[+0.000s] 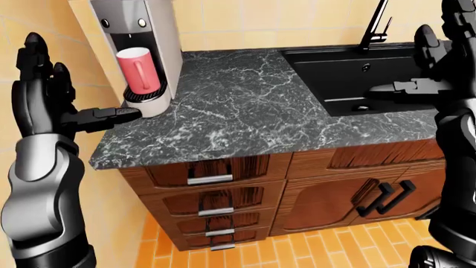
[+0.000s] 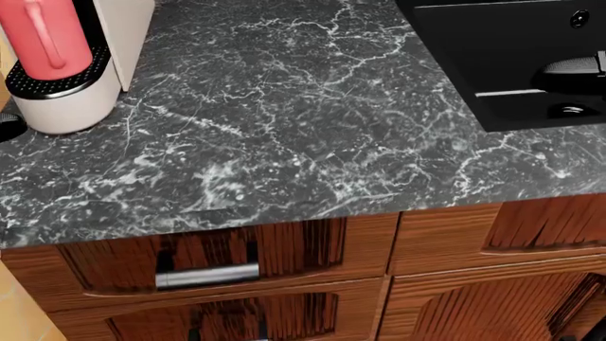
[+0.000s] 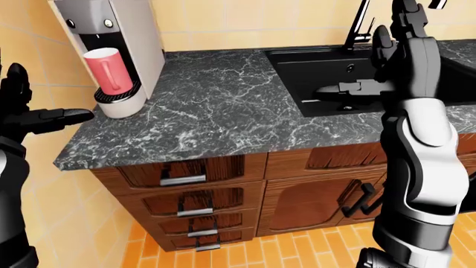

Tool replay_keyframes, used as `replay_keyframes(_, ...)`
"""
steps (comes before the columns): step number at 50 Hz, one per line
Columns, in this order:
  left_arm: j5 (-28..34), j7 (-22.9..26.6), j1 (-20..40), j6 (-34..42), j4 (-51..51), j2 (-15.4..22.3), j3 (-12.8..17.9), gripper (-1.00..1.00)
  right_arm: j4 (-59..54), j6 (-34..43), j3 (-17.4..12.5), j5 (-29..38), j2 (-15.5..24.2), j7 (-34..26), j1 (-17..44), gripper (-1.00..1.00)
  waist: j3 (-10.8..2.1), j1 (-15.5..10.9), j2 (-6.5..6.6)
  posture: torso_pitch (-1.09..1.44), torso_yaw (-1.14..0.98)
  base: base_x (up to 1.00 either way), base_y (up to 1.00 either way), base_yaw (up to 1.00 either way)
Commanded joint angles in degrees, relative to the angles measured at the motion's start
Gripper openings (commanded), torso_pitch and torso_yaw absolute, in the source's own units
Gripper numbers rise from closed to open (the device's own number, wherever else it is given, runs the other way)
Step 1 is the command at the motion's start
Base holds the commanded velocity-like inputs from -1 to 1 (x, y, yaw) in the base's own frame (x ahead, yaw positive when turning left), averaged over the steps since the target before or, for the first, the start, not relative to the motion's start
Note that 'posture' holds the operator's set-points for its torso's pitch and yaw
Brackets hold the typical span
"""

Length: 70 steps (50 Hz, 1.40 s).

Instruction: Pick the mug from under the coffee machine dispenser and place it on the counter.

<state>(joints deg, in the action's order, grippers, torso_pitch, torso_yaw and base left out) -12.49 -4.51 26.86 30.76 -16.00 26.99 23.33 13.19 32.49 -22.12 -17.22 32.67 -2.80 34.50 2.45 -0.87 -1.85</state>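
Note:
A red mug [image 1: 139, 70] stands upright on the round drip tray of the grey coffee machine [image 1: 141, 33], under its dispenser, at the left end of the dark marble counter [image 1: 245, 111]. The mug also shows in the head view [image 2: 47, 39]. My left hand [image 1: 56, 92] is open and empty, raised at the left edge of the left-eye view, its thumb pointing toward the machine's base. My right hand [image 3: 386, 64] is open and empty, held up over the black sink [image 1: 364, 75].
A black faucet [image 1: 375, 25] rises behind the sink. Wooden drawers [image 1: 212, 195] with metal handles and a cupboard door [image 1: 350, 204] sit under the counter. Yellow tiled wall stands behind and to the left. The floor is orange tile.

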Motion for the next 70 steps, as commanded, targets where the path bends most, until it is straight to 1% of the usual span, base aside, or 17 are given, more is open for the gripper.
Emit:
replay_keyframes(1,-0.1,0.1,1.5,-1.5,-1.6,0.7,0.1,1.0,1.1,-1.1,-0.9,-0.1,1.0,0.4,1.3,1.0,-0.99,0.1,-0.58,0.0,0.0,0.16,0.09,0.0)
replay_keyframes(2,-0.1,0.1,1.5,-1.5,-1.6,0.7,0.1,1.0,1.2,-1.1,-0.9,-0.1,1.0,0.4,1.2,1.0,-1.65,0.1,-2.55,0.0,0.0,0.16,0.09,0.0)
replay_keyframes(10,-0.1,0.0,1.7,-1.4,-1.6,0.7,0.0,1.0,1.3,-0.7,-1.1,-0.6,1.2,0.5,1.4,1.0,-0.87,1.0,0.4,0.0,0.0,0.16,0.12,0.0)
replay_keyframes(14,-0.1,0.0,1.7,-1.4,-1.6,0.6,-0.1,1.0,1.0,-0.7,-1.1,-0.7,1.5,0.6,1.8,1.0,-0.8,1.6,4.17,0.0,0.0,0.16,0.14,0.0)
replay_keyframes(16,-0.1,0.1,1.8,-1.3,-1.6,0.7,0.0,1.0,1.0,-0.6,-1.0,-0.8,1.6,0.7,1.9,1.0,-3.38,1.8,7.58,0.0,0.0,0.13,0.18,0.0)
replay_keyframes(17,-0.1,0.1,1.8,-1.3,-1.6,0.7,0.0,1.0,1.0,-0.6,-1.0,-0.9,1.6,0.7,1.9,1.0,-1.64,1.0,5.36,0.0,0.0,0.13,0.18,0.0)
replay_keyframes(18,-0.1,0.1,1.8,-1.3,-1.6,0.7,0.0,1.0,1.1,-0.5,-1.1,-0.9,1.7,0.7,1.9,1.0,-1.07,1.1,6.07,0.0,0.0,0.13,0.18,0.0)
replay_keyframes(25,-0.2,0.1,1.7,-1.4,-1.6,0.7,0.0,1.0,1.1,-0.5,-1.0,-1.0,1.7,0.8,1.9,1.0,-0.79,0.5,1.62,0.0,0.0,0.13,0.19,0.0)
replay_keyframes(28,-0.2,0.1,1.6,-1.3,-1.7,0.7,0.0,1.0,0.9,-0.6,-1.0,-1.0,1.7,0.8,1.9,1.0,-1.5,0.3,-2.35,0.0,0.0,0.12,0.19,0.0)
replay_keyframes(29,-0.2,0.1,1.6,-1.3,-1.7,0.7,0.0,1.0,0.9,-0.6,-1.0,-1.0,1.7,0.9,1.9,1.0,-1.25,0.8,-0.61,0.0,0.0,0.11,0.2,0.0)
replay_keyframes(37,-0.2,0.0,1.2,-1.2,-2.1,0.5,0.2,1.0,0.7,-0.8,-0.9,-0.8,1.7,0.9,1.9,1.0,-1.03,1.1,1.24,0.0,0.0,0.07,0.19,0.0)
replay_keyframes(41,-0.2,0.0,1.2,-1.2,-2.2,0.5,0.1,1.0,0.8,-0.9,-1.0,-0.8,1.7,1.0,1.8,1.0,-2.37,1.3,7.54,0.0,0.0,0.04,0.19,0.0)
replay_keyframes(42,-0.3,0.0,1.2,-1.1,-2.2,0.5,0.2,1.0,0.7,-0.9,-1.0,-0.7,1.7,1.0,1.8,1.0,-1.95,1.0,4.9,0.0,0.0,0.03,0.16,0.0)
replay_keyframes(50,-0.4,0.0,1.3,-1.1,-2.1,0.7,0.2,1.0,0.2,-1.5,-1.0,-0.6,1.7,1.3,2.0,1.0,0.14,0.4,2.63,0.0,0.0,0.0,0.02,0.0)
replay_keyframes(54,-0.4,0.0,1.3,-1.1,-2.0,0.7,0.2,1.0,-0.4,-2.0,-0.9,-0.1,2.0,1.5,2.3,1.0,-0.54,-0.5,-1.71,0.0,0.0,0.0,0.0,0.0)
replay_keyframes(55,-0.4,0.0,1.4,-1.1,-2.0,0.7,0.2,1.0,-0.5,-2.0,-0.9,-0.1,2.0,1.6,2.4,1.0,0.09,-0.3,0.28,0.0,0.0,0.0,0.0,0.0)
replay_keyframes(70,-0.5,0.1,1.6,-0.9,-2.0,0.8,0.2,1.0,-4.1,-3.4,-1.0,-1.9,2.4,6.9,3.8,1.0,-1.48,0.5,1.59,0.0,0.0,0.0,0.0,0.0)
